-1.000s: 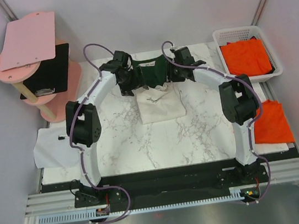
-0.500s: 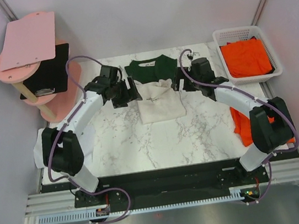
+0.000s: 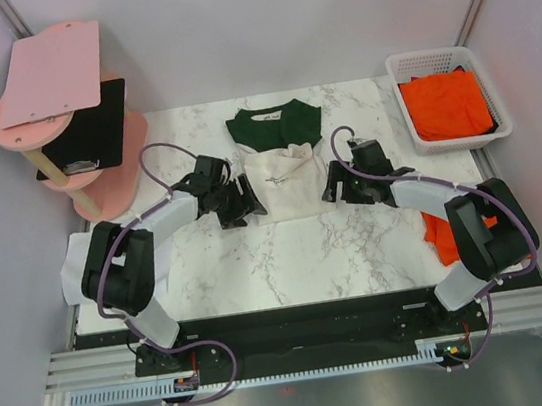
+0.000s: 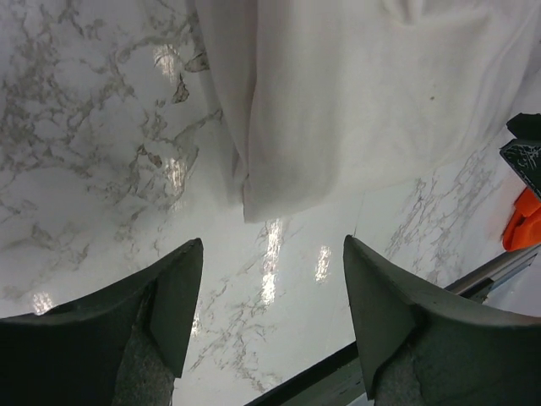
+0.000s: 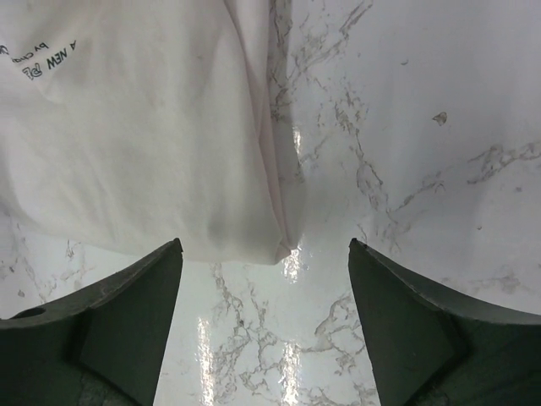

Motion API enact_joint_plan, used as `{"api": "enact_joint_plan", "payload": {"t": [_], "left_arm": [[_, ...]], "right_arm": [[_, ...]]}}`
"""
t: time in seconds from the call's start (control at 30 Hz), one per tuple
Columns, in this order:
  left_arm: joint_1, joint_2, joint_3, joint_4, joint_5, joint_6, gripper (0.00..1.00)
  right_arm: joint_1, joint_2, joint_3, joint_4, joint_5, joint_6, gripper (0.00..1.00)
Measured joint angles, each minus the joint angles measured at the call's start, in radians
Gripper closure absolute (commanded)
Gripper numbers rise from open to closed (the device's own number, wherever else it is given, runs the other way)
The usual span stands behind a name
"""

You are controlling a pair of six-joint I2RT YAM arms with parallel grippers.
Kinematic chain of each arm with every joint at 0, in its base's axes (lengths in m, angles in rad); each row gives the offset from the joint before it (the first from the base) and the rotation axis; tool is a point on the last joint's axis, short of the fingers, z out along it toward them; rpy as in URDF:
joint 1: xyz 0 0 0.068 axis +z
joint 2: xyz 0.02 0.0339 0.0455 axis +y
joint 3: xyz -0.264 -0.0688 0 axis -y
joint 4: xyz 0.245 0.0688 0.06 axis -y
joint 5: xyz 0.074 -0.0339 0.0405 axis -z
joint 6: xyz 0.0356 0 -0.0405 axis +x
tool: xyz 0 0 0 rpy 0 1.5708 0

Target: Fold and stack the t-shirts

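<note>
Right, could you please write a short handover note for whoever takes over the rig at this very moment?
Grippers: left gripper and right gripper are both open and empty, low over the marble table, one at each near corner of the cream-and-green t-shirt.
Things: that shirt lies flat mid-table, its sides apparently folded in. One orange t-shirt is in the white basket, and another orange shirt lies at the table's right edge.
Done: side folds, it seems; nothing is stacked.
Left: finish folding the cream shirt, fold the orange one in the basket, then stack.
</note>
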Motion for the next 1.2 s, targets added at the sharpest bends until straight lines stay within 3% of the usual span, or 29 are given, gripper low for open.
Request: {"api": "enact_joint_plan", "payload": {"t": [0.2, 0.3, 0.33, 0.37, 0.43, 0.57, 0.83, 1.2], "left_arm": [[-0.001, 0.05, -0.013, 0.074, 0.016, -0.029, 0.63], [-0.004, 0.073, -0.021, 0.088, 0.024, -0.039, 0.88], [-0.006, 0.08, -0.024, 0.091, 0.025, -0.042, 0.92], [-0.007, 0.084, -0.026, 0.093, 0.026, -0.045, 0.96], [-0.007, 0.087, -0.029, 0.098, 0.027, -0.047, 0.98], [-0.007, 0.087, -0.035, 0.105, 0.027, -0.048, 0.98], [-0.017, 0.046, -0.097, 0.114, 0.022, -0.048, 0.98], [-0.195, -0.275, -0.254, 0.026, -0.04, -0.077, 0.98]], "right_arm": [[0.0, 0.024, -0.037, 0.072, -0.06, 0.039, 0.33], [0.0, 0.047, -0.062, 0.128, -0.111, 0.074, 0.58], [0.001, 0.048, -0.077, 0.15, -0.126, 0.089, 0.72], [0.002, 0.048, -0.093, 0.164, -0.135, 0.099, 0.78], [0.005, 0.048, -0.132, 0.203, -0.143, 0.118, 0.89], [0.006, 0.039, -0.192, 0.29, -0.151, 0.147, 0.97], [0.02, -0.041, -0.266, 0.307, -0.157, 0.15, 0.99], [0.111, -0.399, -0.337, 0.069, -0.16, 0.102, 0.99]]}}
